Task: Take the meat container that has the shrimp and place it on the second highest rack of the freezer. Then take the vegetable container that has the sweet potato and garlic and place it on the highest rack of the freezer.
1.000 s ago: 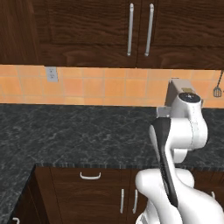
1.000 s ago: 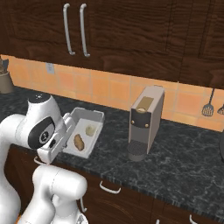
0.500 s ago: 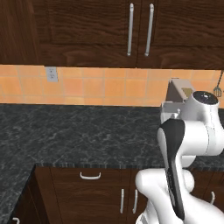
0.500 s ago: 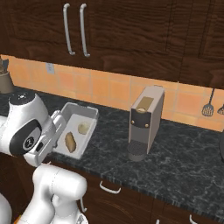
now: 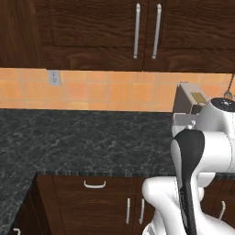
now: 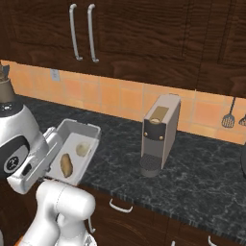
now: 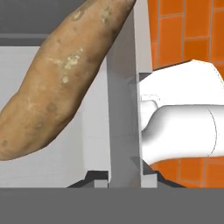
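A white robot arm carries the vegetable container (image 6: 77, 149) in the air over the front edge of the dark stone bench (image 6: 202, 178), its claw (image 7: 124, 177) pinched narrow onto the container's near wall. Inside the tilted white tray lie the sweet potato (image 6: 66, 164) and a pale garlic bulb (image 6: 82, 149); seen from the hand, the potato presses against the gripped wall. A beige coffee machine (image 6: 158, 132) stands farther back on the bench, near the orange tiled backsplash (image 6: 120, 98).

Sweet potato (image 6: 66, 164) and garlic (image 6: 82, 149) in container (image 6: 89, 130); coffee machine (image 6: 159, 134) right, on counter (image 6: 206, 168).
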